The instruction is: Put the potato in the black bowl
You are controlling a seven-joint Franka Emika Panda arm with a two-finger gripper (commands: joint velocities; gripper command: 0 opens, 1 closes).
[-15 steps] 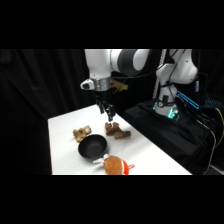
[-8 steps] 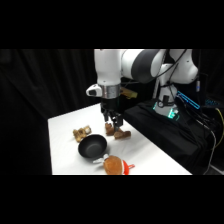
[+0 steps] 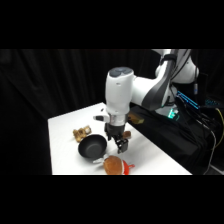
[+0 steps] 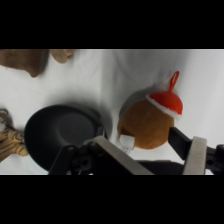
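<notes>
The potato [image 3: 115, 165] is a round tan-brown ball with a red piece, lying at the bottom edge of the side view. In the wrist view the potato [image 4: 145, 122] shows its red cap and a white bit, just right of the black bowl [image 4: 62, 132]. The glossy black bowl [image 3: 92, 146] sits empty to the potato's upper left. My gripper [image 3: 119, 144] hangs low over the table just behind the potato, beside the bowl's right rim. It is open in the wrist view [image 4: 147, 145], with the potato lying ahead between its two fingers, untouched.
A small golden-tan knobbly thing [image 3: 80, 133] lies left of the bowl. A dark brown lumpy thing [image 4: 25, 60] lies farther back, mostly hidden by the gripper in the side view. The table runs on past the potato. Black equipment stands at the right.
The arm has swung forward and come down, from above the brown things at the back to just behind the potato, next to the bowl.
</notes>
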